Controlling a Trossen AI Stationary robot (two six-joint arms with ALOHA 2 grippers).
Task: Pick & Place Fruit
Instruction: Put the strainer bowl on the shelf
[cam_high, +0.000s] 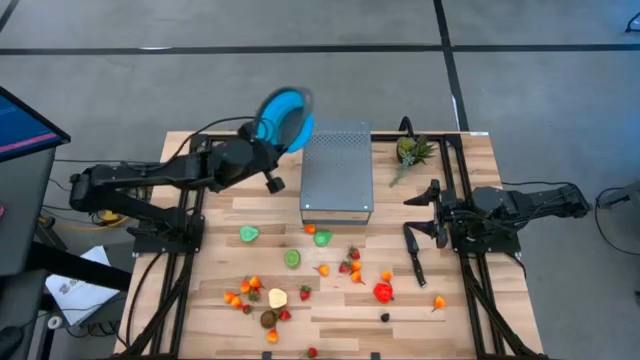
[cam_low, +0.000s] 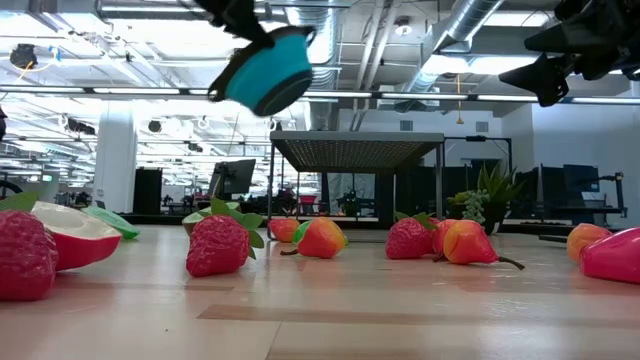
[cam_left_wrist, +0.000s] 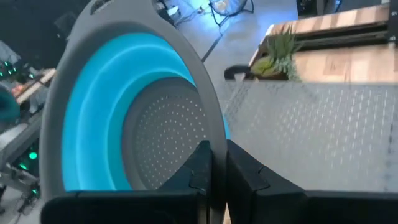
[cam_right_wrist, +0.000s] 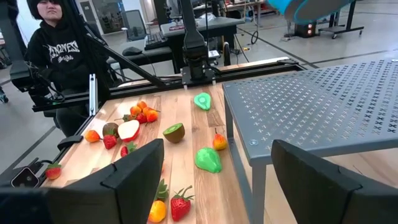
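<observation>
The blue bowl (cam_high: 285, 118), a colander with a grey rim and a perforated grey bottom (cam_left_wrist: 165, 134), hangs high in the air and tilted, by the far left corner of the grey perforated stand (cam_high: 337, 172). My left gripper (cam_high: 271, 140) is shut on it. Small toy fruits lie scattered on the near half of the table: a green pear (cam_high: 249, 234), a kiwi half (cam_high: 292, 258), a red piece (cam_high: 383, 292) and strawberries (cam_low: 218, 245). At the table's right side, my right gripper (cam_high: 418, 225) stands open and touches nothing. My left gripper pinches the bowl's grey rim (cam_left_wrist: 212, 134) between its two fingers, one finger (cam_left_wrist: 198, 167) on the inside of the bowl and one on the outside. The fingers come nearly level from the table's left. The bowl (cam_low: 265, 75) is lifted clear and steeply tilted.
The grey stand rests on thin legs (cam_right_wrist: 259, 186) in the middle of the table, with fruit beside it. A spiky green plant-like piece (cam_high: 412, 152) lies at the far right. A person in a dark hoodie (cam_right_wrist: 59, 50) sits beyond the table's left side.
</observation>
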